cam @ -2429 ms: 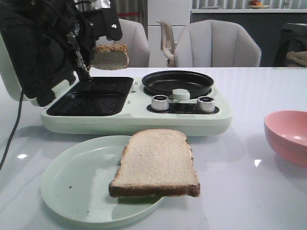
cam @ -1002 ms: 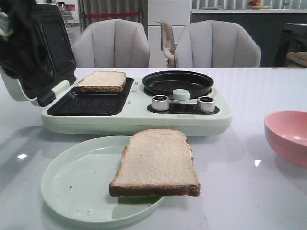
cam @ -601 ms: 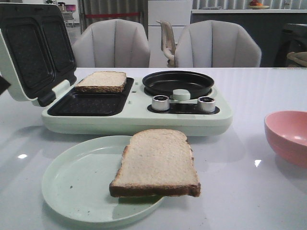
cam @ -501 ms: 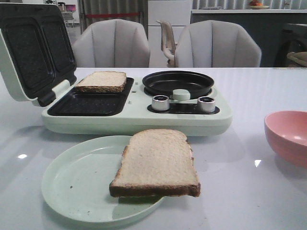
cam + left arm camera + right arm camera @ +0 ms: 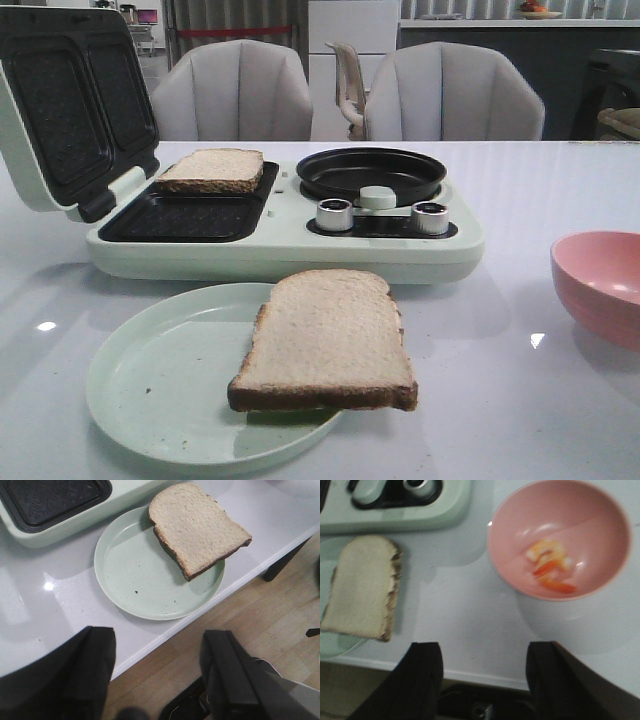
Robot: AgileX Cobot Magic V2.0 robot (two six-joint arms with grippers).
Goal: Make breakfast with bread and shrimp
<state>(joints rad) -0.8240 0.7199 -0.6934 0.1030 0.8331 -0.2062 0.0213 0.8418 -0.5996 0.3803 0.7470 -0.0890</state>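
We have one bread slice (image 5: 211,170) lying in the far well of the open sandwich maker (image 5: 300,245); the second slice (image 5: 326,340) overhangs the green plate (image 5: 150,385). The shrimp (image 5: 551,570) sits in the pink bowl (image 5: 600,510). Both grippers, left (image 5: 157,677) and right (image 5: 485,680), hang with fingers spread and empty. We judge the shrimp comes next: we should lower the right gripper straight into the bowl, pinch the shrimp gently across its middle, and avoid tipping the rim.

Even daylight; right wrist view (blurred).
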